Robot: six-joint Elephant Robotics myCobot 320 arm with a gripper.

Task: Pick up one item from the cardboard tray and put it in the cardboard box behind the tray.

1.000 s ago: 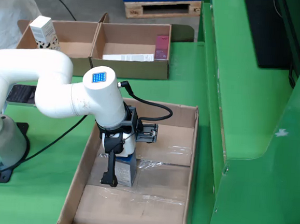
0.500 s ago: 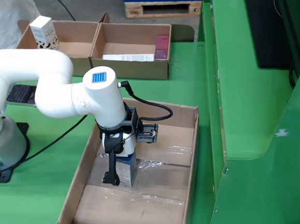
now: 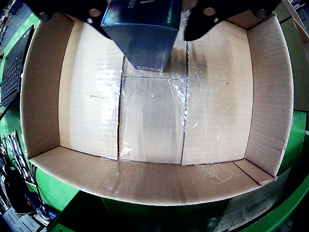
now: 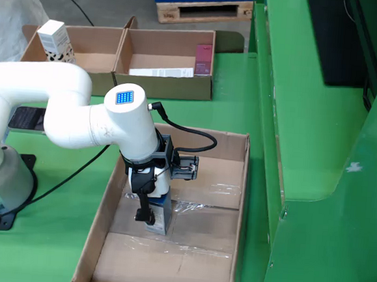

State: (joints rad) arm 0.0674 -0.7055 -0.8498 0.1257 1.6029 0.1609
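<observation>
- My hand (image 4: 148, 217) is closing on a blue carton (image 4: 157, 215) standing inside the cardboard tray (image 4: 232, 203).
- In the wrist view, the carton (image 3: 140, 34) is cut off at the top edge; its lettering is unreadable.
- The cardboard box (image 4: 170, 84) sits behind the tray on the green counter (image 4: 238, 92).

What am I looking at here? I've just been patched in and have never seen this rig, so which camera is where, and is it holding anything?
The white machine is a single robot arm on a green table. The side picture comes from a fixed camera looking down on the table. The other picture comes from a camera riding on the gripper, looking straight down into the cardboard tray.

The gripper's fingers are still closing around a blue box, standing upright in the tray; in the side view it appears at. It is not gripped yet. The tray floor has clear tape across it.

Behind the tray sit two open cardboard boxes holding a few cartons.
</observation>
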